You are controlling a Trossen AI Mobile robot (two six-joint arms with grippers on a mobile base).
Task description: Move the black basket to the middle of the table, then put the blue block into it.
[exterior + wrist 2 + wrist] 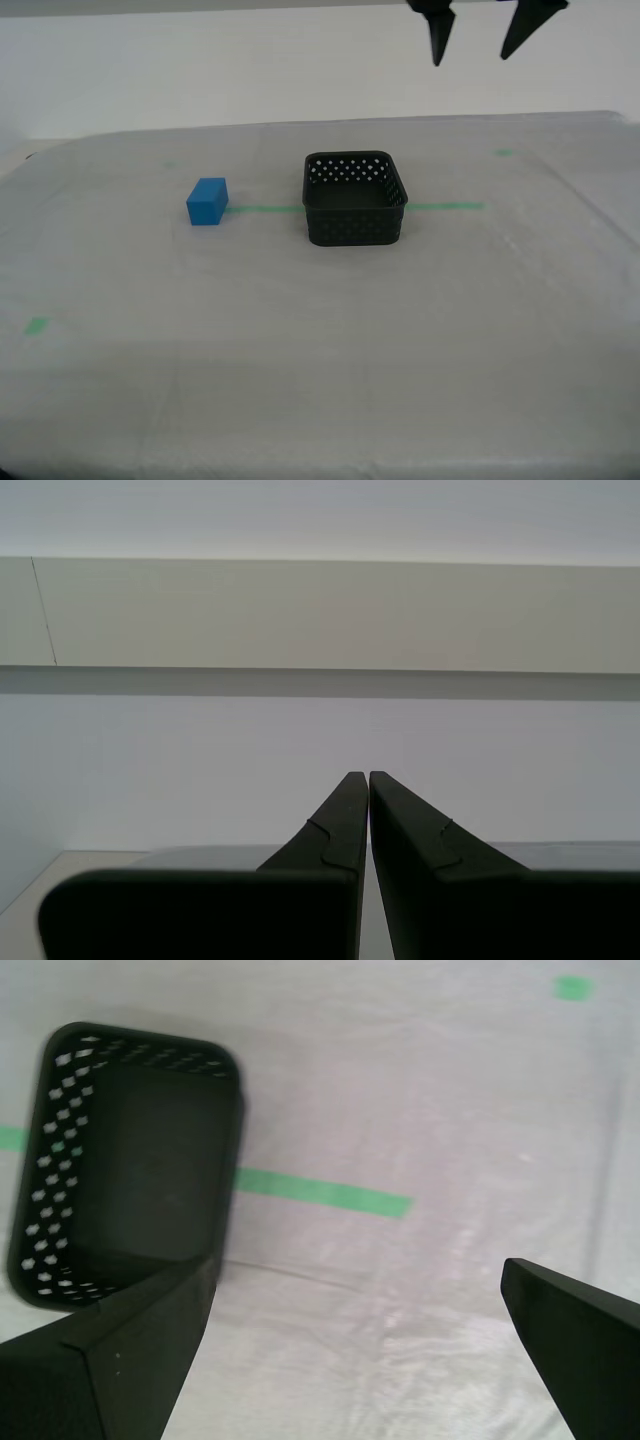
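Observation:
The black basket [355, 228] stands empty near the middle of the table [320, 370], on the green tape line [448, 207]. The blue block [207, 201] sits on the table to the exterior view's left of the basket, apart from it. My first gripper [471, 58] is open and empty, high above the table, behind the basket and toward the exterior view's right. The first wrist view shows the basket [130, 1160] beside its open fingers [150, 1350]. My second gripper [360, 777] is shut and empty, facing a pale wall; it does not show in the exterior view.
Small green tape marks lie at the table's front on the exterior view's left [37, 325] and at the back right [503, 152]. A pale wall stands behind the table. The table's back edge runs behind the basket.

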